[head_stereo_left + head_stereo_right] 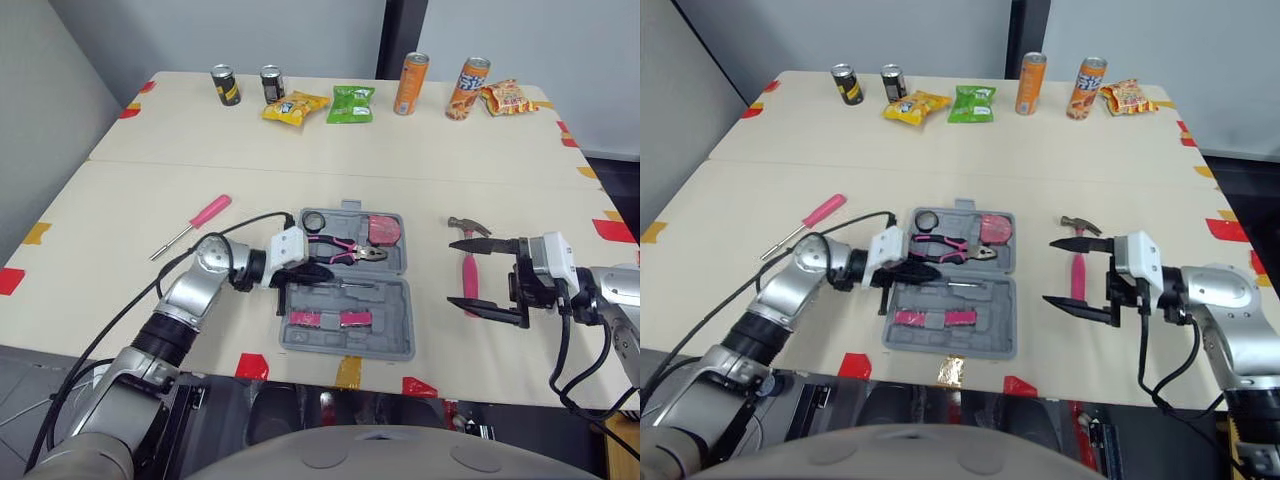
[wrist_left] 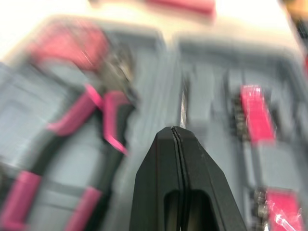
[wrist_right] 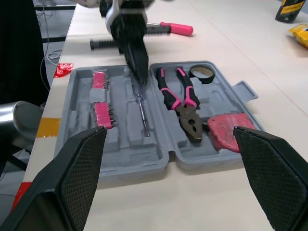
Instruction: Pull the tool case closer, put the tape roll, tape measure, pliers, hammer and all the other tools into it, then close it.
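Tool case (image 1: 398,345) lies open and flat at the centre of the table (image 1: 430,165). Its near wall is just short of the front table edge, where red and yellow tape patches (image 1: 252,366) sit.

Far half holds the tape roll (image 1: 313,220), pliers (image 1: 345,250) and tape measure (image 1: 382,230). Near half holds pink bit holders (image 1: 322,319) and a thin metal shaft (image 3: 141,108).

Left gripper (image 2: 174,131): fingers pressed together, tip over the hinge line at the shaft's end (cannot tell whether it pinches the shaft).

Right gripper (image 1: 452,271): spread wide, holding nothing, at 3 o'clock of the case. Its fingers cross the hammer (image 1: 468,262) near the head and near the handle end; contact cannot be told. A bare strip separates the hammer from the case's right wall.

Screwdriver (image 1: 195,225) lies at 10 o'clock, well apart, with bare tabletop around it. At 12 o'clock a wide bare stretch runs to the cans (image 1: 225,85) and snack packets (image 1: 351,104) along the far edge.
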